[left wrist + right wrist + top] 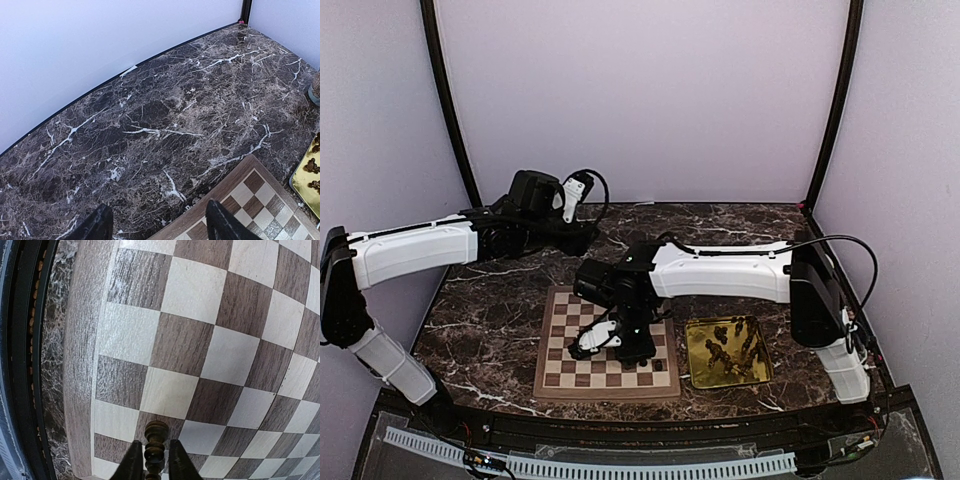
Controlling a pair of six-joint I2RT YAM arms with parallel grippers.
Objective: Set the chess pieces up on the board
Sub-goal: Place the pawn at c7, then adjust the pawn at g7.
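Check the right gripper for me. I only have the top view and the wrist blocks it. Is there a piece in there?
Observer: Yes. The right wrist view shows one dark chess piece upright between the fingers of the right gripper, over the board.
Operator: Clamped?
Observer: Cannot tell. The fingers flank it closely, and its top is cut off by the frame edge.
Operator: Left gripper?
Observer: In the left wrist view the left gripper is open with nothing between its fingers, over the marble table by the board's corner.
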